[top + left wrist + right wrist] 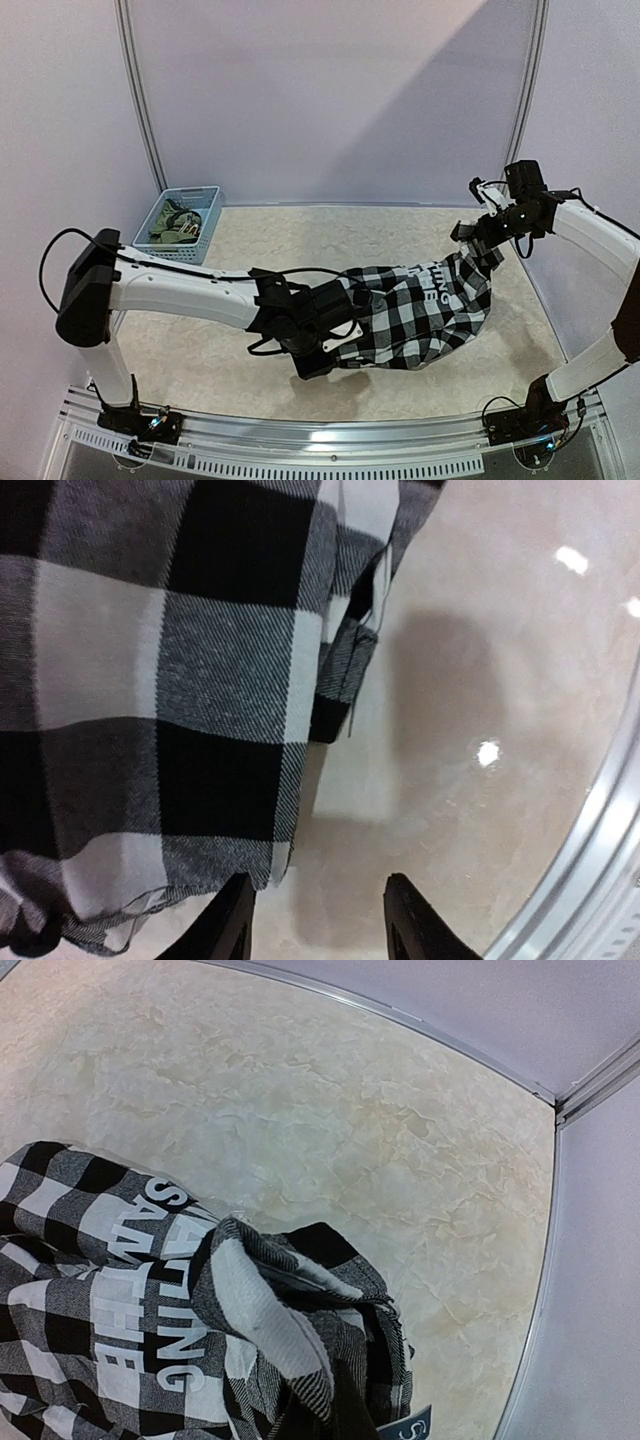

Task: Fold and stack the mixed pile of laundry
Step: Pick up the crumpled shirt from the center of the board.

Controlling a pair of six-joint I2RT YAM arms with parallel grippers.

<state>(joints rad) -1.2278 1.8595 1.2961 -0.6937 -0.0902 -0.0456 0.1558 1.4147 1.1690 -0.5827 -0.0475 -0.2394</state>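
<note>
The black-and-white checked shirt (420,310) hung stretched across the right half of the table (300,225), from about the centre out toward 3 o'clock in the overhead view, white block lettering showing on its chest. Its 2 o'clock corner was bunched and raised off the surface, and there the right gripper (487,235) was closed tight on the cloth. The right wrist camera showed gathered folds crowding its lower edge (the tips of the fingers themselves were visible among them). The rest of the shirt sagged down and away toward 8 o'clock; whether its lower hem lay on the table I could not tell.

At the shirt's 8 o'clock end sat the left gripper (315,920), its two black fingers (235,920) parted with bare tabletop showing between them. The shirt's frayed hem hung just beside the left-hand finger, not between the pair.

The olive-green sleeveless shirt (172,230) lay crumpled inside the light blue lattice basket (192,193), which stood well apart at the table's 10 o'clock corner, against the back wall
</note>
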